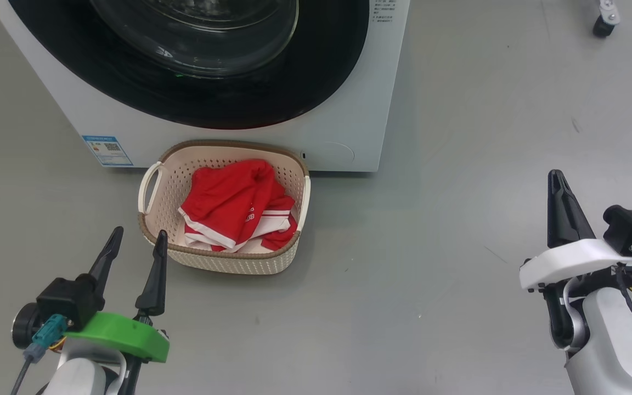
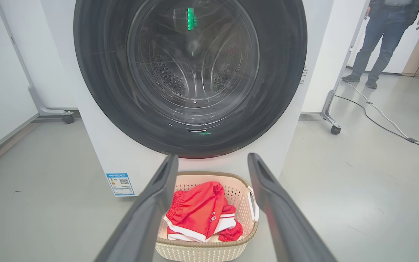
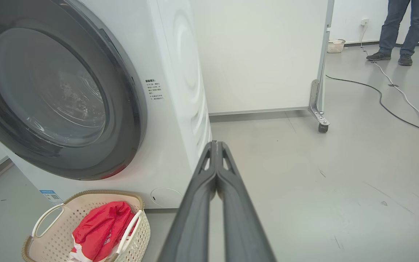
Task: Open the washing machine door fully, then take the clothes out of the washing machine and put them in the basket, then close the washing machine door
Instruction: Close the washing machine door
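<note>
Left hand [image 1: 140,235]: two long dark fingers stand spread apart, empty, near the left corner of the small cream perforated plastic basket [image 1: 223,145] with a brown woven-look rim. Right hand [image 1: 556,181]: fingers pressed together, empty, well apart over the grey floor [image 1: 431,247]. The basket holds soft red clothes with white stripes [image 1: 233,206] and stands just before the big white front-loading washing machine [image 1: 349,137], whose large round black-rimmed glass door [image 1: 294,93] sits closed.
</note>
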`<state>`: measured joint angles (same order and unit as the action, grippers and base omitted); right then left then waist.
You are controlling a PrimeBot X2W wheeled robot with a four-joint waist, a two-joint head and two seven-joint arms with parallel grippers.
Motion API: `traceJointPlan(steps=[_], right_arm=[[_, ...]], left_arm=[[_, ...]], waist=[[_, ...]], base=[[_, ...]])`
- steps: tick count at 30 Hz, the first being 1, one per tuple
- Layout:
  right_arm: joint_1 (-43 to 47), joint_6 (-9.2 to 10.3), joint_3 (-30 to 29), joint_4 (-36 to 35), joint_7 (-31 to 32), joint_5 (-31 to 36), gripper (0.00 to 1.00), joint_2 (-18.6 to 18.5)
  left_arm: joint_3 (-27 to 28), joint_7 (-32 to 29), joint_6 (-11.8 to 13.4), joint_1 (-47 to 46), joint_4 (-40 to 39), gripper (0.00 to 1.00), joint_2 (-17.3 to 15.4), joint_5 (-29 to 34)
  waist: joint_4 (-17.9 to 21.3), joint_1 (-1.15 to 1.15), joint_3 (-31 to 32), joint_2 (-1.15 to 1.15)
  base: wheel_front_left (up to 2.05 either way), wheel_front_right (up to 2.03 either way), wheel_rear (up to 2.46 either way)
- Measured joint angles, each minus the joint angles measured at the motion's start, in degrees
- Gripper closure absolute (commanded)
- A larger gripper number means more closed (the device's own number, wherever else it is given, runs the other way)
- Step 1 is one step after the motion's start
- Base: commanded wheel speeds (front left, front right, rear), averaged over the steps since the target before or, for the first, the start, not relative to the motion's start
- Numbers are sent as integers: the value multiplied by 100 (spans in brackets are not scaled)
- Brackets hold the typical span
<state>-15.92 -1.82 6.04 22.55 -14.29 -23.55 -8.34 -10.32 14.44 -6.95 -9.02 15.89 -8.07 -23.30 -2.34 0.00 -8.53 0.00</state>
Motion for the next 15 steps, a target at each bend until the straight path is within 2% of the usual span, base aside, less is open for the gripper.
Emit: traceJointPlan(steps=[4, 5, 6, 7, 15], right_arm=[[304, 45, -122, -151, 0, 0, 100, 48], [382, 45, -145, -169, 1, -1, 18, 63], [461, 45, -151, -190, 0, 0, 18, 76], [525, 45, -157, -196, 1, 0, 0, 91], [848, 44, -192, -434, 0, 88, 0, 131]], left_arm=[[57, 1, 0, 57, -171, 0, 59, 62], [86, 1, 0, 66, -196, 0, 81, 79], [110, 1, 0, 88, -191, 0, 112, 76], [118, 0, 0, 127, -182, 0, 137, 74], [164, 0, 0, 414, -143, 0, 172, 135]], waist=[[105, 0, 159, 0], [123, 0, 195, 0], [140, 0, 228, 0], [154, 0, 259, 0], [237, 0, 470, 0]], base=[[0, 0, 0], [0, 0, 0], [0, 0, 0], [0, 0, 0], [0, 0, 0]])
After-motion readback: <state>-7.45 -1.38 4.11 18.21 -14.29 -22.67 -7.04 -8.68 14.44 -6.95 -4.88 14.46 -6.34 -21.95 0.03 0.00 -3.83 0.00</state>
